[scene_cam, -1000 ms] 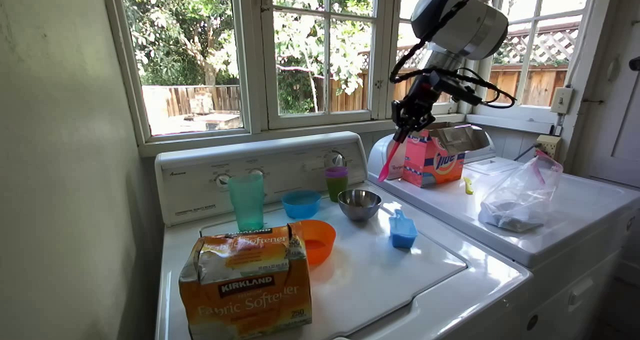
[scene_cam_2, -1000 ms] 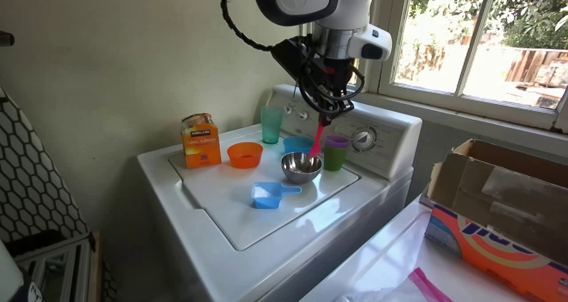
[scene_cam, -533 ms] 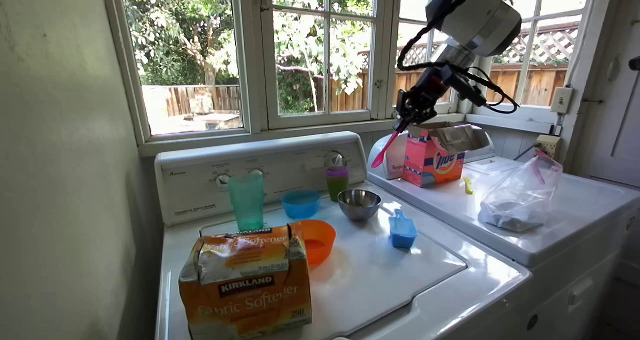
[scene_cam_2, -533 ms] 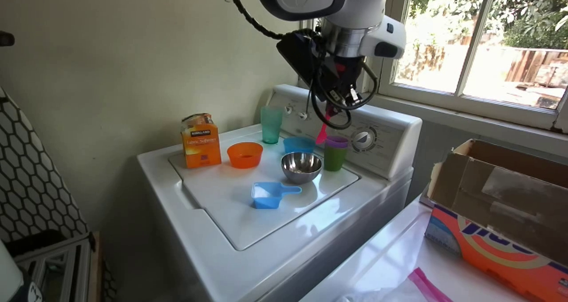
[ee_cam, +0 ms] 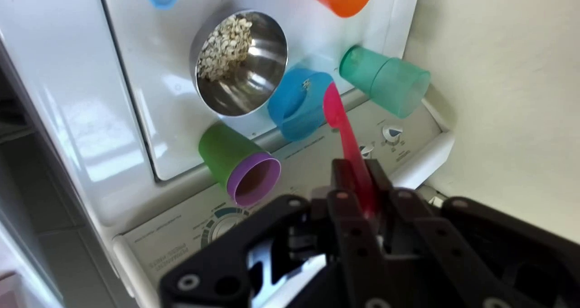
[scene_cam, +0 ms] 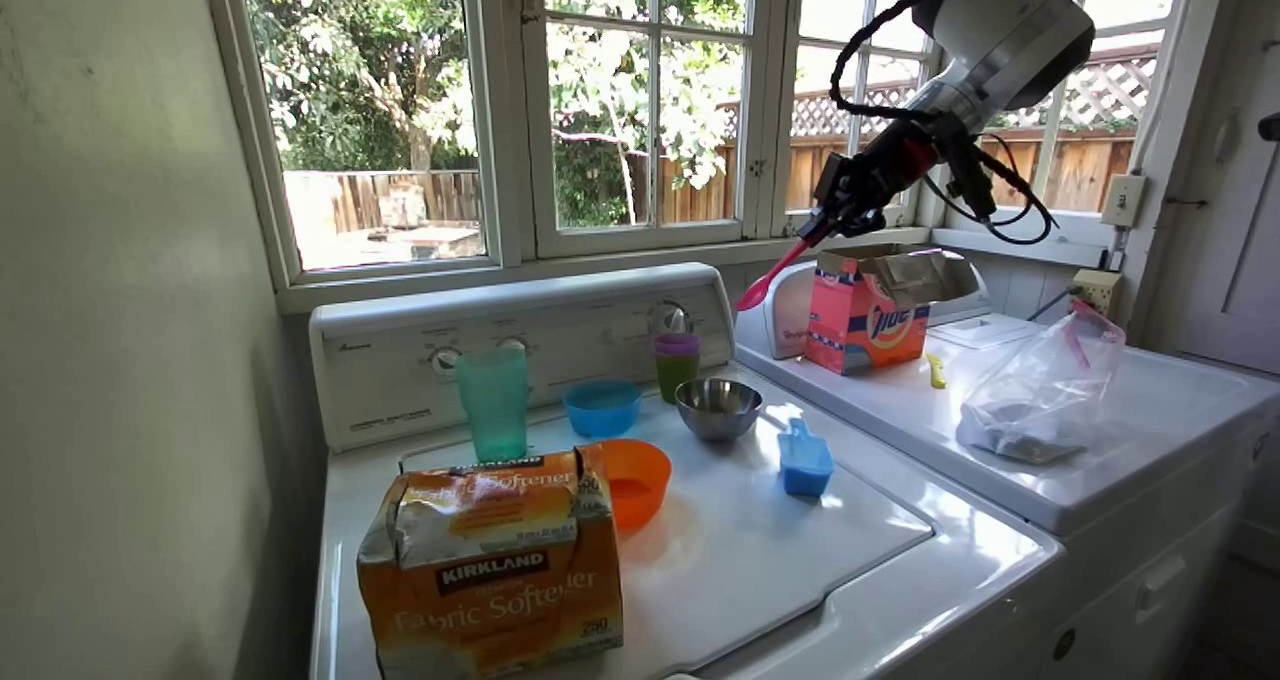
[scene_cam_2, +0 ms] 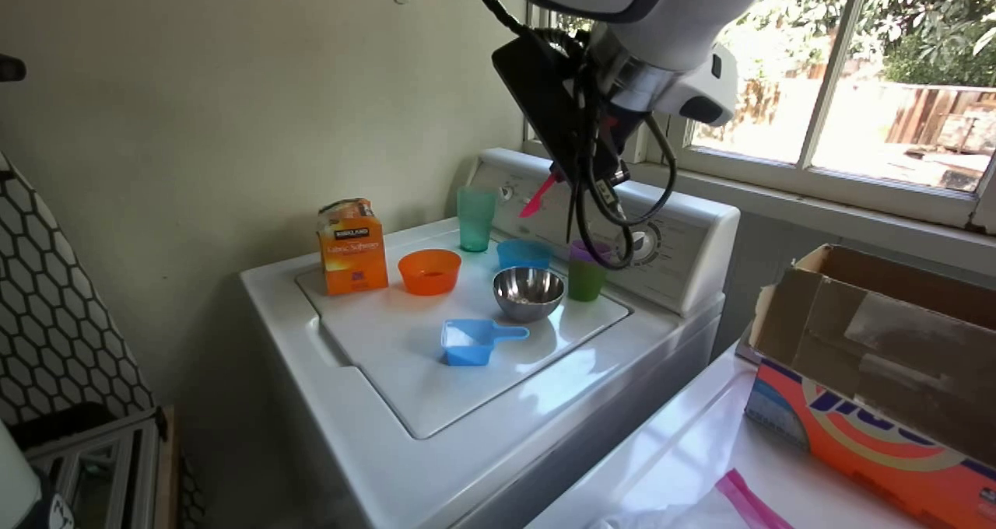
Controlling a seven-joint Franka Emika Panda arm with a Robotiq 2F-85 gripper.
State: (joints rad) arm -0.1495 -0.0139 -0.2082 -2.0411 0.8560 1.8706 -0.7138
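**Spoon clamped in the hand, higher than the steel bowl**

The hand pinches the spoon's handle; the spoon's long axis runs outward from the hand, slanting down to the free tip. In both exterior views that tip shows higher than the steel bowl and apart from it. The steel bowl, part filled with pale flakes, sits on the washer, lower than the hand. Near it, on its panel side, stand the blue bowl, against whose edge the tip appears in the wrist view, and the green cup. The scoop is on the side away from the panel.
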